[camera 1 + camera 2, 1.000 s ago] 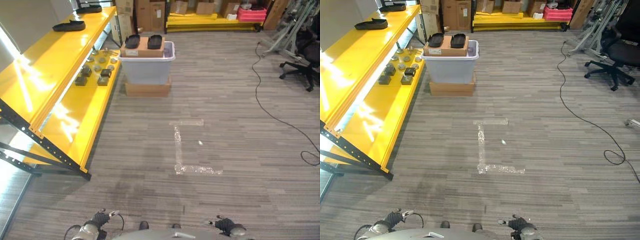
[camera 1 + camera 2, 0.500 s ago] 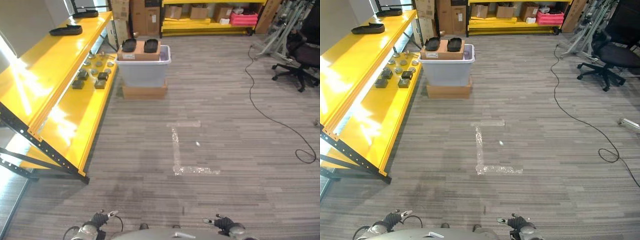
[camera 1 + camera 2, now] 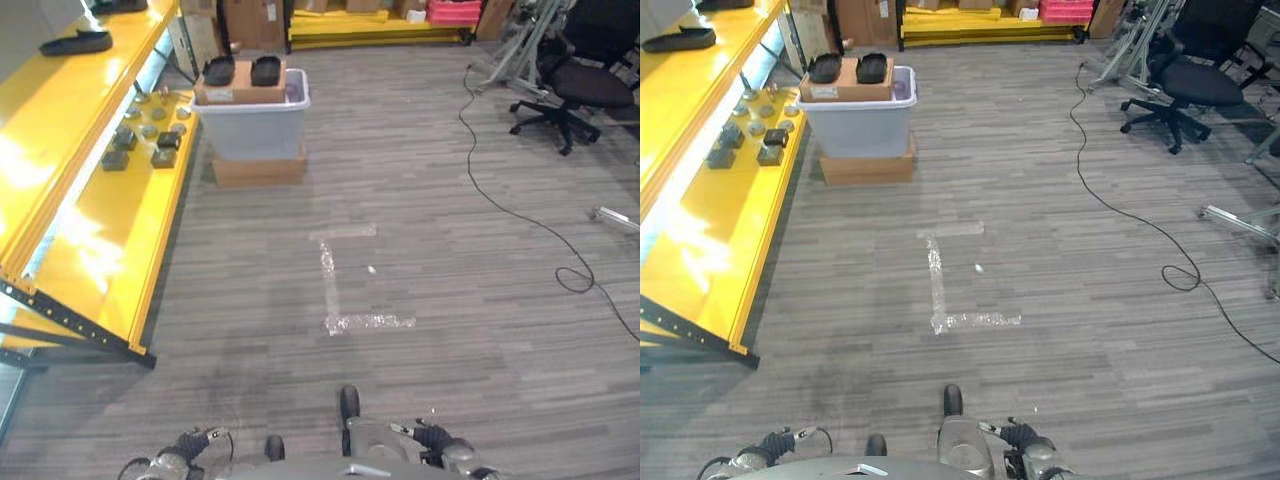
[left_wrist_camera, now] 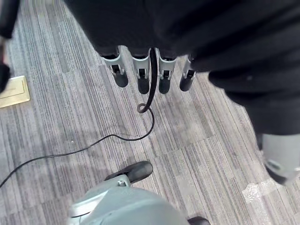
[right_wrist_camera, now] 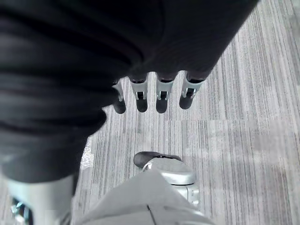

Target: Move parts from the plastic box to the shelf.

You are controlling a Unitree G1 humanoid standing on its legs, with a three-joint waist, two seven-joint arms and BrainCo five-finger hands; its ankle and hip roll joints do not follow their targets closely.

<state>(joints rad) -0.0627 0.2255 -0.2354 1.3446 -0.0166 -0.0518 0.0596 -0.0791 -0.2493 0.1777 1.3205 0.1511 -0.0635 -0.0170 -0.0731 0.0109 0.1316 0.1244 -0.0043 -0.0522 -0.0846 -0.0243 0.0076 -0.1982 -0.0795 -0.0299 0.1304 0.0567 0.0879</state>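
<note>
The plastic box is sitting well ahead on the floor, resting on a flat cardboard carton and standing just beside the far end of the yellow shelf. A brown cardboard tray is lying across the top of the box, carrying two black parts side by side. More small dark and round parts are lying on the lower level of the shelf, and a long black part is resting on the upper level. A C-shaped strip of tape is showing on the floor between the robot and the box. The left hand is hanging low at the robot's side with its fingers straight and apart, holding nothing. The right hand is hanging likewise, its fingers relaxed, spread and empty. An office chair is standing far off to the right.
</note>
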